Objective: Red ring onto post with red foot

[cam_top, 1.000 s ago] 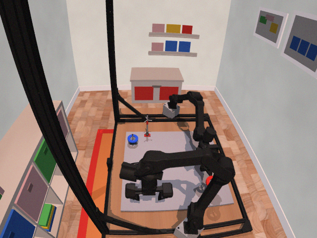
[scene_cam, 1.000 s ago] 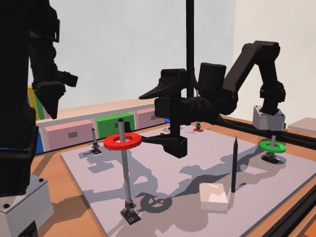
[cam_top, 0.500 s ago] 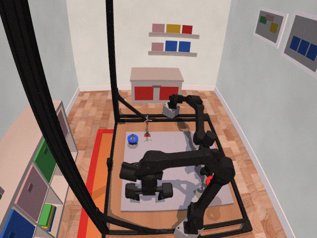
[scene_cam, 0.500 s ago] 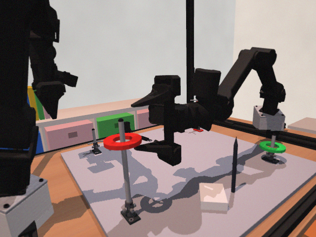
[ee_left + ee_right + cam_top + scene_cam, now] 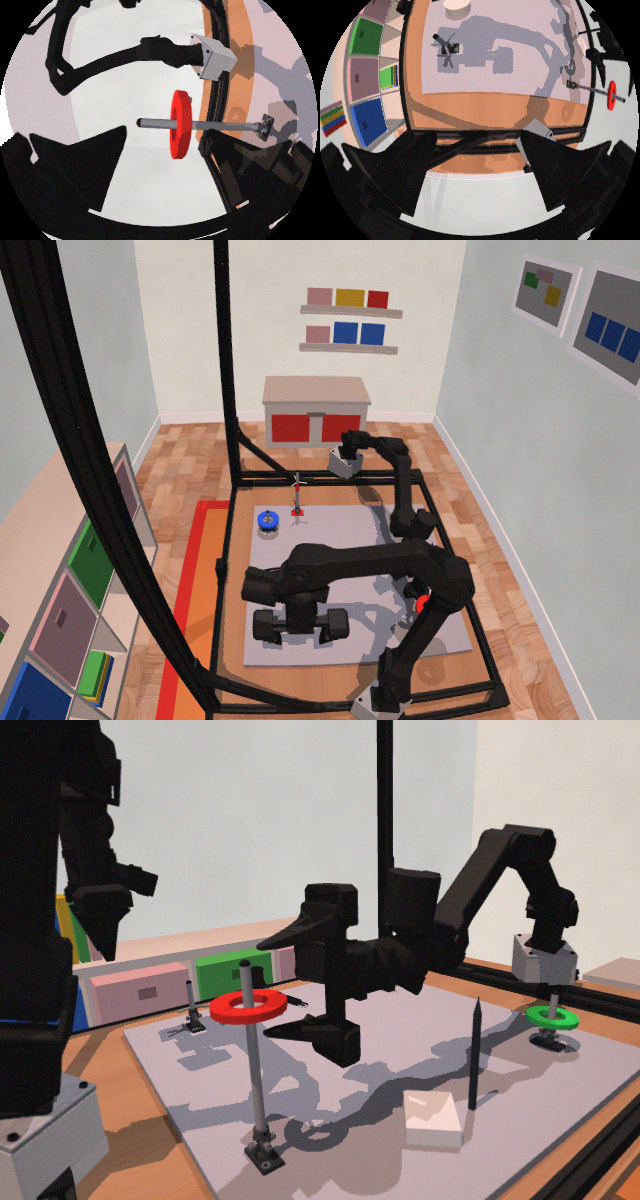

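The red ring [image 5: 248, 1009] lies flat, high on a tall thin post with a dark foot [image 5: 263, 1159] at the near side of the grey mat. It also shows in the left wrist view [image 5: 180, 123] and, partly hidden, in the top view [image 5: 423, 603]. My left gripper [image 5: 273, 986] is open and level with the ring, just beside it. One finger is above and one below the ring's height, and they do not touch it. The post with the red foot [image 5: 299, 512] stands bare at the far side of the mat. My right gripper [image 5: 98, 926] is open and empty, high above the table.
A blue ring [image 5: 267, 519] sits on a short post near the red-foot post. A green ring [image 5: 550, 1020] sits on a post by the left arm's base. A white block [image 5: 433, 1117], a dark spike [image 5: 474, 1055] and a small post [image 5: 192, 1014] stand on the mat.
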You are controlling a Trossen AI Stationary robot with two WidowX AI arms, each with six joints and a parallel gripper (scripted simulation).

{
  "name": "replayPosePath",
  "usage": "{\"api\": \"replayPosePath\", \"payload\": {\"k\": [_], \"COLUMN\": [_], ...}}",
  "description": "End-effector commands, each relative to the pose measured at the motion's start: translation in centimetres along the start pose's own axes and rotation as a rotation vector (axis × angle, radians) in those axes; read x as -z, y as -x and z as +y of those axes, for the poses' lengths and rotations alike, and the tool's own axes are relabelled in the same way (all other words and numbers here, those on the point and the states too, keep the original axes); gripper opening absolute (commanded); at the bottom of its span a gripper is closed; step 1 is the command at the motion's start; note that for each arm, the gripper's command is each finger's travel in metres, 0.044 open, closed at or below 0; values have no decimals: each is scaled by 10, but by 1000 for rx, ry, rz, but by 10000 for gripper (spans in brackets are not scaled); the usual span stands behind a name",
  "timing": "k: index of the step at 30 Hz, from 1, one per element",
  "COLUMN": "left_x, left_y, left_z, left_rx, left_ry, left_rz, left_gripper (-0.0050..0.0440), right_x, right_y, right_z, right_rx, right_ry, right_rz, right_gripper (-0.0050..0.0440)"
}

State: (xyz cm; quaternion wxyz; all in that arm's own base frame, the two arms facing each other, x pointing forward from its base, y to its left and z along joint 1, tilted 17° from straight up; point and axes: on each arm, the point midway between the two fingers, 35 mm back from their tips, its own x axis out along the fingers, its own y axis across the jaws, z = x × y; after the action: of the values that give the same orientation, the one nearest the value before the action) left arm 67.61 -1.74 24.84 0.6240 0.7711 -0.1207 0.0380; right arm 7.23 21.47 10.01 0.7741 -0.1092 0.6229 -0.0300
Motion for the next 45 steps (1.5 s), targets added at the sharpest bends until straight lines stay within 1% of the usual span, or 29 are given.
{"api": "replayPosePath", "payload": {"k": [1,11,22,27,42,45], "left_x": [-2,-2,-2,-2,-2,-2], "left_y": [-1,-1,-1,-1,-1,-1], "left_z": [-9,-9,-9,-9,-9,-9], "left_rx": [13,13,13,13,13,13], "left_ry": [1,1,1,1,1,1], "left_rz": [-4,-4,-4,-4,-4,-4], "left_gripper": [400,400,136,129,29,23], "right_x": [0,0,0,0,0,0], "right_y": [0,0,0,0,0,0], "right_z": [-1,-1,-1,-1,-1,-1], "right_rx": [3,3,3,3,3,3], "right_ry": [8,8,8,8,8,8], "right_rz": [-2,-2,-2,-2,-2,-2], "right_gripper": [400,400,400,400,400,400]}}
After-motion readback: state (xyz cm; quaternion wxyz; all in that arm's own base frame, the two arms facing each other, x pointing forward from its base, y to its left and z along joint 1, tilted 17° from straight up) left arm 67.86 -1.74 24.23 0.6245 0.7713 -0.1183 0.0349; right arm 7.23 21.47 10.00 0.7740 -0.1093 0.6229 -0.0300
